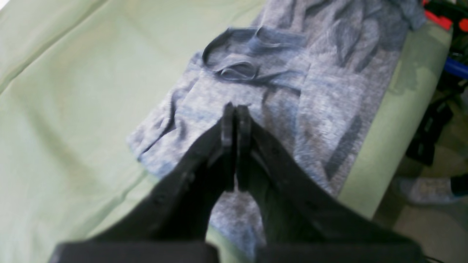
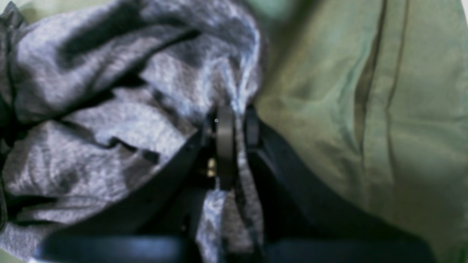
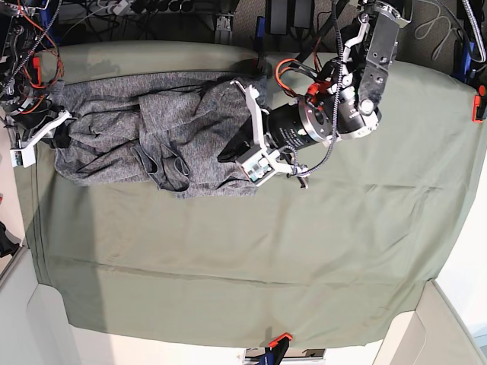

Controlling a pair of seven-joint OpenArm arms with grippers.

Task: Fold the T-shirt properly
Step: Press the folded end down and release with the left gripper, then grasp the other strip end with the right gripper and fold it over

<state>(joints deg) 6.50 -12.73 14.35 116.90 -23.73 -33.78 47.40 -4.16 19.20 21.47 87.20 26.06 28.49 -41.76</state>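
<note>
The heather-grey T-shirt (image 3: 152,129) lies crumpled in a long band at the back left of the table in the base view. Its collar (image 1: 237,54) shows in the left wrist view. My left gripper (image 1: 236,109) is shut with nothing between its fingers, and hovers high over the shirt's body (image 1: 329,91). In the base view it (image 3: 224,156) is at the shirt's right end. My right gripper (image 2: 237,117) is shut on a fold of the T-shirt (image 2: 109,109), with a strip of grey cloth running between its fingers. In the base view it (image 3: 59,125) is at the shirt's left end.
The olive-green table cloth (image 3: 304,251) covers the table. Cables and electronics line the back edge (image 3: 152,11). Red clamps sit at the front edge (image 3: 278,338) and right edge (image 3: 478,103). The table's edge (image 1: 387,146) lies close beside the shirt, with the floor beyond it.
</note>
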